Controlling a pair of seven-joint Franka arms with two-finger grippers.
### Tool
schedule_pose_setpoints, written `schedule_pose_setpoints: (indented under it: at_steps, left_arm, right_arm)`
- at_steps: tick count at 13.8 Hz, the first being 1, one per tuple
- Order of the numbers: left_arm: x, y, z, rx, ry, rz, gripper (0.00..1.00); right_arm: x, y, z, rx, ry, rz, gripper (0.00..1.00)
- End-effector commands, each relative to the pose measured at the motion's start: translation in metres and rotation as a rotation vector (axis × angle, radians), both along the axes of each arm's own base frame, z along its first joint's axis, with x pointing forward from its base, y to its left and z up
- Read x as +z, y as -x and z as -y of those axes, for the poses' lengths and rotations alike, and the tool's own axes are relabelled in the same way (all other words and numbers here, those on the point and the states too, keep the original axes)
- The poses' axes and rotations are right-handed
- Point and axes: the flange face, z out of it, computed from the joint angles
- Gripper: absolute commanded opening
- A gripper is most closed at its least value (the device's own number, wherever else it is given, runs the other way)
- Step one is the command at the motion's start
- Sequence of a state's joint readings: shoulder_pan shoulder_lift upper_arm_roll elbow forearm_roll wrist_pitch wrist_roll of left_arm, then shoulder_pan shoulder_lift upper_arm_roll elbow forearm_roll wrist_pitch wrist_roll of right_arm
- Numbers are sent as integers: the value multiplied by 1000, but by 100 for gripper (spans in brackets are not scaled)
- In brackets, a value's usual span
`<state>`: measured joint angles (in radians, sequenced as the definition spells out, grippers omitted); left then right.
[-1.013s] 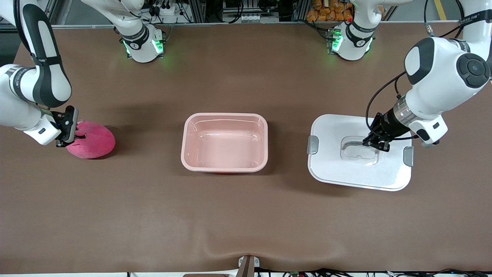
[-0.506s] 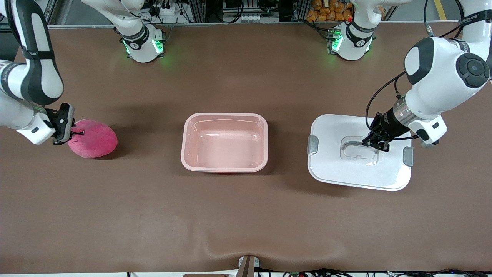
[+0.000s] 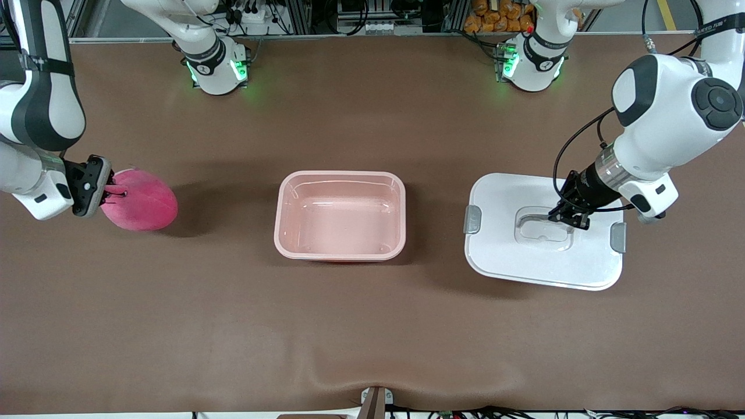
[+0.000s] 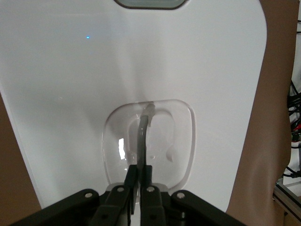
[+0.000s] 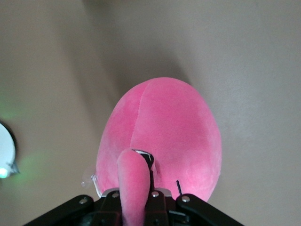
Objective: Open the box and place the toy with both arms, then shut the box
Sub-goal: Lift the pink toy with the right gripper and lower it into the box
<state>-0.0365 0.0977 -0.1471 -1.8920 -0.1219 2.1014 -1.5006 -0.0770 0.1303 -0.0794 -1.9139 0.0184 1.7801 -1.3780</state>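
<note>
Open and lidless, the rounded-rectangular translucent pale pink plastic box [image 3: 340,215] sits mid-worktop [image 3: 372,326], nothing inside it. Toward the right arm's end from the box, the right gripper [image 3: 109,194] is clamped shut on a pink flap of the round hot-pink plush toy [image 3: 141,201] (the right wrist view shows that flap pinched between the fingers [image 5: 150,165]). Whether the toy clears the brown worktop, I can't tell. Toward the left arm's end from the box hangs in the air the flat white plastic lid [image 3: 544,230] with its grey side clips. The left gripper [image 3: 567,216] is down in the lid's recessed centre, closed tight on the clear handle [image 4: 143,129].
</note>
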Motion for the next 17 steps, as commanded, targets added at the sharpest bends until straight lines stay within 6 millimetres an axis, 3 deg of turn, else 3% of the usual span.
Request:
schedule_pose_setpoints:
  at_steps: [1,7,12,17]
  left_arm:
    - [8,-1,1,19,14,0,0]
    - [-5,-8,-3,33,27,-7,0]
    - [-6,-8,-4,37,28,-7,0]
    - [-10,-6,-3,39,26,-20,0]
  right_arm:
    - [28,0,-38,-105,33,-25,0]
    - [66,1,-136,-369,162,-48,0]
    - [84,5,-199,-559,218,-25,0]
    - [111,17,-294,-868,263,19,0]
